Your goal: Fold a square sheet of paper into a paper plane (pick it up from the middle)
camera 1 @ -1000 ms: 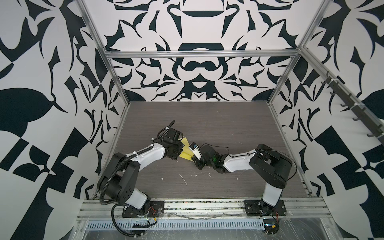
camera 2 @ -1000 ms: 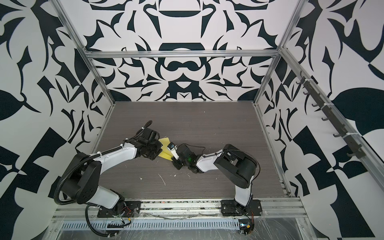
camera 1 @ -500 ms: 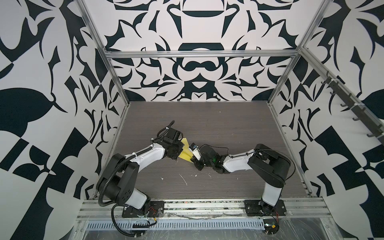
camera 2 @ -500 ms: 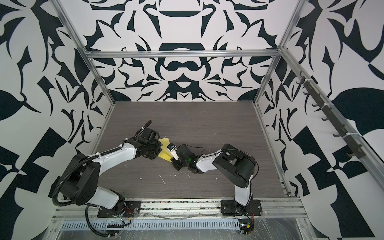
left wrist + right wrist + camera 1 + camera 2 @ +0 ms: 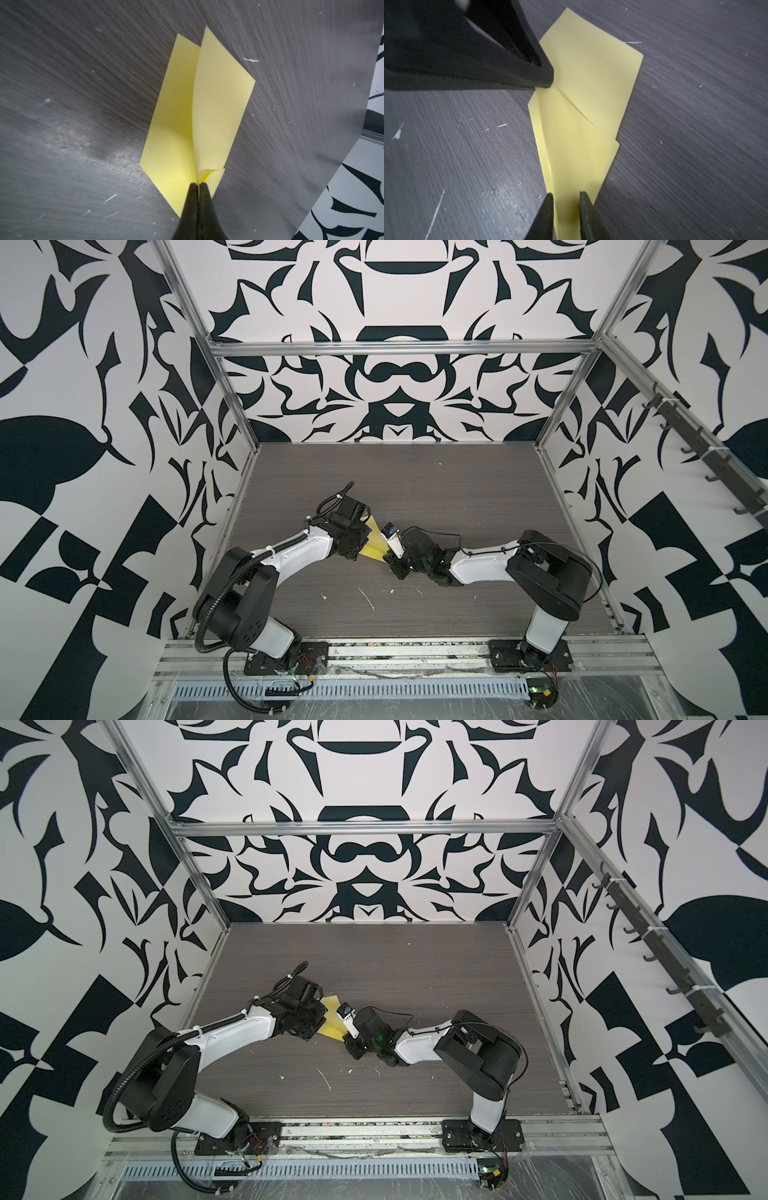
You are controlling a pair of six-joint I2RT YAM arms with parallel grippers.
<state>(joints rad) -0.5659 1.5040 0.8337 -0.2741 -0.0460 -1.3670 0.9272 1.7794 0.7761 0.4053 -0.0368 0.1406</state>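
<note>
Evidently the left gripper (image 5: 198, 186) is clamped shut on a raised flap of the square sheet of paper (image 5: 220, 93), likely to steer a fold. The right gripper (image 5: 566, 196), jaws slightly apart and gripping nothing, straddles its narrow end, seemingly steadying it left of the table's (image 5: 478, 489) middle.

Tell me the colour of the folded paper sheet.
Plain pale yellow; the paper sheet shows best in the left wrist view.

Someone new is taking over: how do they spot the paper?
On the grey table, look where the left gripper and right gripper meet. Between them sits the square sheet of paper, partly folded, pinched by the left, the right open over its narrow end. It is the only yellow thing; nearby flecks are white.
</note>
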